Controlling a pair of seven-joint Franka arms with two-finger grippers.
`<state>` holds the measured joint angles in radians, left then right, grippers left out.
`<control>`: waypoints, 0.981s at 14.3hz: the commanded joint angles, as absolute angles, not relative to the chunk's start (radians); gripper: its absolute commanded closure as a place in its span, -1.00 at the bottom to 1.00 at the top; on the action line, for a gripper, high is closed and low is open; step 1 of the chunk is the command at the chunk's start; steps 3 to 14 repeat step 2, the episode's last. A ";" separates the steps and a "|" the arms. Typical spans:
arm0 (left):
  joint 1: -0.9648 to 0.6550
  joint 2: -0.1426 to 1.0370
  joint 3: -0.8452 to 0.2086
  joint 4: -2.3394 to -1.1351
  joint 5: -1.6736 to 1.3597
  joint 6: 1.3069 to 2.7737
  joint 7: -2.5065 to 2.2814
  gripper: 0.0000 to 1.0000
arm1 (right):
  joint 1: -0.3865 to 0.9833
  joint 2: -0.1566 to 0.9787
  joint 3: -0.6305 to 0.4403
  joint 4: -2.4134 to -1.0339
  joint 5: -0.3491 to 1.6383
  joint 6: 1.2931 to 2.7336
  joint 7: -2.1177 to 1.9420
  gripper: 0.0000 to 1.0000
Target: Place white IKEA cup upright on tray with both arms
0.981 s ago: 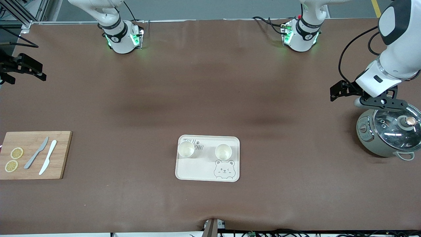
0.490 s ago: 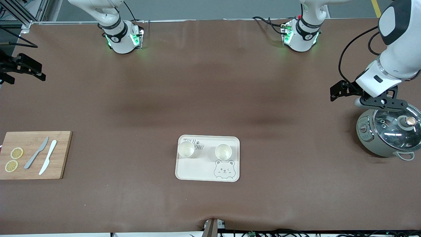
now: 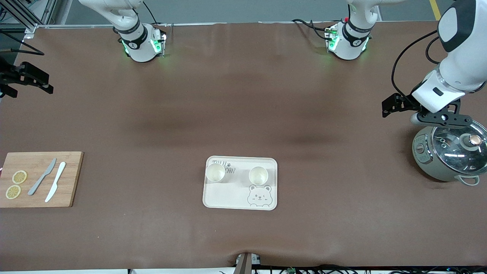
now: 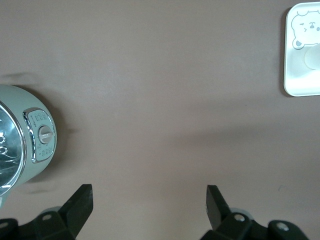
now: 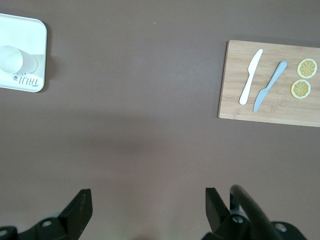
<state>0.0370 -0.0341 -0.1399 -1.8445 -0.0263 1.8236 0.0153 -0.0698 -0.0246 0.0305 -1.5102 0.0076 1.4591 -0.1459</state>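
Standing upright on the tray (image 3: 228, 201), both cups (image 3: 215, 172) look light, smooth and breakable; hold one by its sides. Left pincer (image 4: 149, 200) and right pincer (image 5: 148, 200) wait open.

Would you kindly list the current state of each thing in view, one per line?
Cup toward right arm's end: upright on tray.
Cup toward left arm's end: upright on tray.
Cooker: lid on.
Left tool: open, empty, above table beside cooker.
Right tool: open, empty, above bare table.
Knives: flat on cutting board.
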 commanded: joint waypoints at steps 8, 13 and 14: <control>0.041 -0.049 -0.144 -1.847 -0.040 1.821 -0.005 -1.00 | -0.090 -0.041 0.041 -1.526 0.023 1.466 -0.160 -1.00; 0.041 -0.049 -0.144 -1.847 -0.040 1.821 -0.005 -1.00 | -0.090 -0.041 0.041 -1.526 0.023 1.466 -0.160 -1.00; 0.041 -0.049 -0.144 -1.847 -0.040 1.821 -0.005 -1.00 | -0.090 -0.041 0.041 -1.526 0.023 1.466 -0.160 -1.00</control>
